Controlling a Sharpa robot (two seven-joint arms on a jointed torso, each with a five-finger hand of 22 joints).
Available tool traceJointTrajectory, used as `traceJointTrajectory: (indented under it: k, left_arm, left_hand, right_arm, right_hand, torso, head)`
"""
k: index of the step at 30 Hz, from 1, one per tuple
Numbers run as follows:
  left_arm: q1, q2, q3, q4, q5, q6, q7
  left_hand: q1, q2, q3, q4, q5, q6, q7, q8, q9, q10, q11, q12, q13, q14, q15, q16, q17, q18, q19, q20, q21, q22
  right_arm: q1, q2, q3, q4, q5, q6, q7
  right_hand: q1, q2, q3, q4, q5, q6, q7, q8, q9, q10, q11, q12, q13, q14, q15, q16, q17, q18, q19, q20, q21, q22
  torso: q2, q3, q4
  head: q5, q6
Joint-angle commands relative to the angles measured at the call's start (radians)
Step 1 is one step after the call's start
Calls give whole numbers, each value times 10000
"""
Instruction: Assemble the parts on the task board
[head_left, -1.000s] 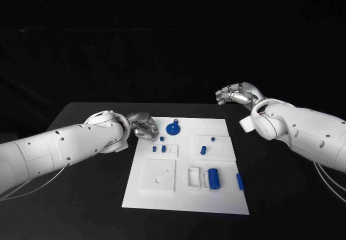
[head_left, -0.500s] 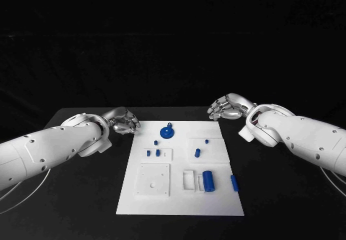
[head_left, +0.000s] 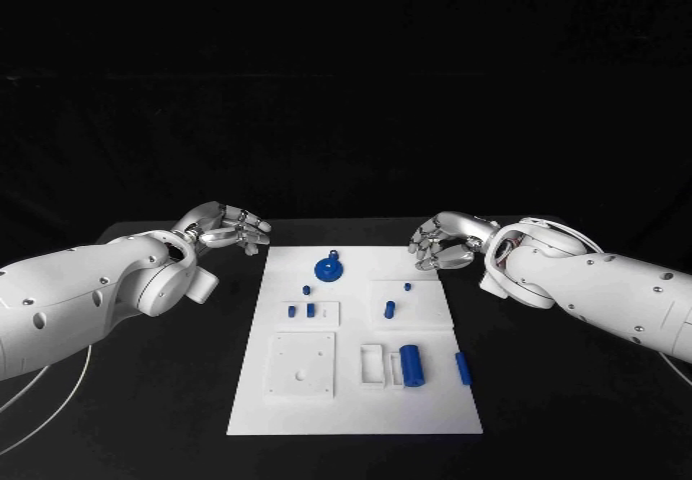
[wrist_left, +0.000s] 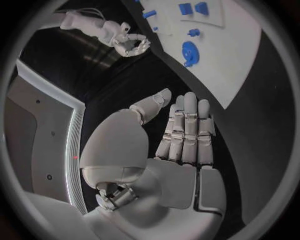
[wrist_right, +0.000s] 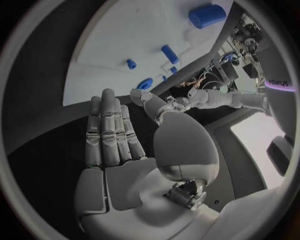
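White dotted arms (head_left: 87, 290), silver hands (head_left: 227, 226)

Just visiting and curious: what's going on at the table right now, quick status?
Left hand and right hand open, empty, flanking the board's far end. Blue parts lie untouched on the task board. Nothing in the way.

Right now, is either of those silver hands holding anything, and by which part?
Nothing is held. The left hand and right hand are both empty, off the task board.
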Motion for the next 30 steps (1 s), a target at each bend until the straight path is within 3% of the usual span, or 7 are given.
traceJointTrajectory:
  k: [1, 6, 8, 10, 16, 20, 30]
  left_arm:
    - [12, -44, 4, 128, 2159, 487, 572]
    - [11, -80, 2, 269, 2198, 618, 633]
    - [11, -84, 2, 325, 2198, 651, 680]
    - [11, -93, 2, 387, 2197, 638, 721]
    - [11, -129, -9, 483, 1833, 650, 535]
    - [11, -132, -12, 573, 1797, 647, 560]
    - [11, -103, -12, 582, 1479, 490, 462]
  left_hand:
    - [-90, 30, -100, -33, 64, -105, -18, 68, 19, 26, 7, -73, -61, -48, 185, -624, -104, -173, -190, 153, -282, -105]
    - [-158, 85, -186, -57, 75, -212, 12, 86, 15, -39, 71, -228, -187, -676, 615, -1726, -272, -172, -688, 552, -804, -244]
    - [-143, 95, -224, -78, 73, -234, 16, 100, 12, -72, 100, -299, -244, -1132, 931, -2252, -414, -129, -1084, 825, -1102, -313]
    - [-161, 75, -290, -67, 74, -270, 32, 97, 2, -146, 147, -399, -307, -1395, 1066, -2579, -510, -53, -1228, 1004, -1236, -330]
    - [-134, 79, -375, -46, 74, -367, 67, 71, -28, -201, 202, -557, -405, -1250, 1093, -2746, -504, 55, -1214, 1073, -1296, -277]
    - [-145, 54, -412, -37, 40, -413, 86, 56, -39, -248, 233, -614, -438, -1211, 1090, -2786, -495, 59, -1207, 1072, -1304, -251]
    - [-164, 50, -459, 2, 44, -423, 77, 71, -40, -194, 221, -624, -453, -1115, 1067, -2813, -463, 42, -1217, 1062, -1299, -186]
  right_arm:
    - [-16, -9, -33, 201, -1878, 484, -667]
    - [-38, -51, -106, 569, -2419, 680, -1003]
    - [-47, -30, -134, 636, -2740, 775, -1292]
    - [-61, 3, -200, 682, -3012, 853, -1453]
    - [-81, 21, -282, 1027, -3346, 748, -1763]
    - [-142, 34, -312, 1133, -3552, 755, -1965]
    - [-225, 148, -339, 1097, -3597, 832, -1876]
  right_hand:
    - [-168, -68, -169, 5, -79, 45, -7, -23, -15, 125, -29, -154, 3, 359, -94, 307, 301, 65, 517, -227, 249, 54]
    - [-371, -133, -436, 18, -153, 28, 5, -88, -55, 210, -79, -583, -42, 709, -168, 958, 930, 65, 1210, -594, 585, 146]
    - [-345, -144, -463, 16, -162, 76, -10, -87, -62, 282, -95, -756, -77, 807, -188, 1233, 1181, 65, 1413, -691, 710, 210]
    - [-332, -156, -448, 19, -195, 100, -28, -100, -74, 356, -96, -916, -115, 781, -191, 1404, 1367, 65, 1491, -744, 770, 260]
    - [-304, -222, -313, 34, -577, 229, -87, -79, -80, 592, -123, -1151, -177, 747, -216, 1639, 1620, 65, 1585, -803, 865, 361]
    - [-317, -495, 823, 157, -1798, 327, -92, -167, -257, 812, -109, -1537, -297, 737, -207, 1780, 1796, 65, 1688, -813, 930, 452]
    - [-442, -547, 1419, 187, -2378, 701, -222, -35, -313, 1324, -227, -1601, -202, 773, -313, 1865, 1899, 65, 1776, -859, 1000, 545]
  torso:
    - [-48, -58, 35]
    - [-49, -91, 50]
    - [-49, -95, 56]
    - [-46, -88, 56]
    - [-40, -74, 46]
    - [-48, -52, 42]
    - [-41, -38, 25]
  head:
    - [-46, 9]
    - [-84, 14]
    - [-52, -1]
    - [-35, -7]
    - [-16, -1]
    - [4, -26]
    - [74, -80]
